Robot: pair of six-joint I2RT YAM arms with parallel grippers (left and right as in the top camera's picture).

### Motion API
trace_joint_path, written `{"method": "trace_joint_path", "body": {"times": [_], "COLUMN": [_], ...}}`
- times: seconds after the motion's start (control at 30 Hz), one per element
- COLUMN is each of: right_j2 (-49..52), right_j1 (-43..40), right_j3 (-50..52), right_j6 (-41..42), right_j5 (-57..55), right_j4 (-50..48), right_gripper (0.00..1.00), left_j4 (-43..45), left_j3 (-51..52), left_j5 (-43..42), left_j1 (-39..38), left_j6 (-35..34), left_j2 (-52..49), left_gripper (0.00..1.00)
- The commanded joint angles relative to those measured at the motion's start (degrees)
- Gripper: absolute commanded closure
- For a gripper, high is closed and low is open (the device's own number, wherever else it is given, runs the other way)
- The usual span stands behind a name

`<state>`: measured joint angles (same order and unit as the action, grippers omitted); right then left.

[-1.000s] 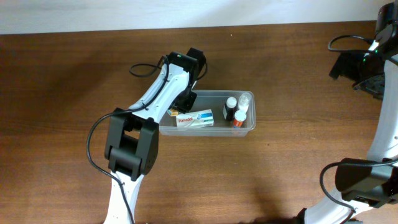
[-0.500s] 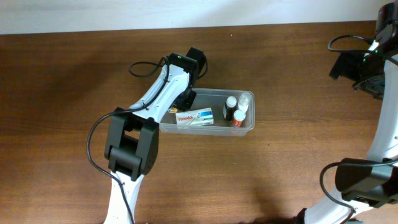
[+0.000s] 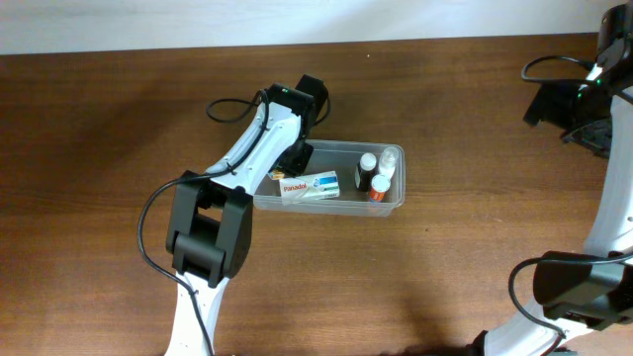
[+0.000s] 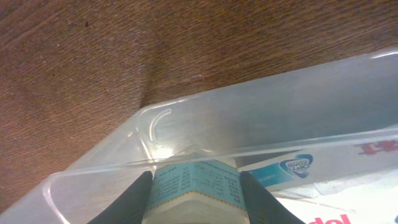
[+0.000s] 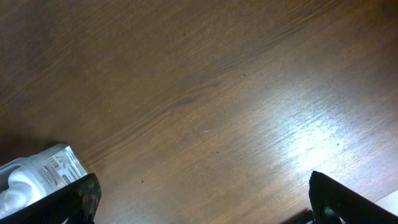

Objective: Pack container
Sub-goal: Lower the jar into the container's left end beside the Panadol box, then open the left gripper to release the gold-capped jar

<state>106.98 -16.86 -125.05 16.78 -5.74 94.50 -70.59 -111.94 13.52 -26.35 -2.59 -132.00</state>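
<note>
At the left end of the container point(image 3: 341, 208), which lies lengthwise near the middle of the brown wooden surface point(image 3: 99, 148), we see the left arm point(image 3: 252, 143) at work. It rises from its base at the lower edge of the overhead view. Its elbow is folded and its white forearm slants up and to the right. The wrist is bent down over the tub's short wall.

The left end effector point(image 4: 194, 179) is clenched on a bottle with a pale blue-green label point(image 4: 198, 194), with a black finger point(image 4: 134, 199) pressed to each side. The bottle sits just behind the tub's rounded clear corner. It appears to be inside the walls, though the clear plastic makes this hard for us to judge.

A Panadol box point(image 3: 309, 187) lies flat in the middle of the tub, just beside the held bottle. A cluster of small bottles point(image 3: 368, 172) stands at the right end.

The right arm point(image 3: 613, 198) stands at the right edge, well apart from the tub. The right end effector point(image 5: 202, 186) is spread wide over bare wood with nothing between its fingers. A white labelled bottle point(image 5: 37, 177) shows beside one finger, and we cannot tell whether they touch.
</note>
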Motion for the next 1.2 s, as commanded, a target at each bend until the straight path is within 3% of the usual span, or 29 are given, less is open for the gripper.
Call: {"method": "trace_joint_path", "body": {"times": [0.0,0.33,0.93,1.17], "right_j2": [-1.2,-1.2,-1.2,-1.2], "right_j1": [-0.4,-0.4,-0.4,-0.4], "right_j3": [-0.9,-0.9,-0.9,-0.9], "right_j6": [0.7,0.7,0.7,0.7], "right_j5": [0.1,0.1,0.1,0.1], "right_j4": [0.0,0.0,0.0,0.0], "right_gripper": [0.02,0.02,0.02,0.02], "left_j4": [-0.1,0.0,-0.5,-0.2], "left_j3": [0.5,0.5,0.2,-0.1], "left_j5": [-0.6,-0.7,-1.9,-1.7], "left_j1": [-0.1,-0.1,-0.1,-0.1], "left_j6": [0.9,0.9,0.9,0.9], "left_j2": [1.0,1.0,3.1,13.0], "left_gripper": [0.62,0.53,0.51,0.33]}}
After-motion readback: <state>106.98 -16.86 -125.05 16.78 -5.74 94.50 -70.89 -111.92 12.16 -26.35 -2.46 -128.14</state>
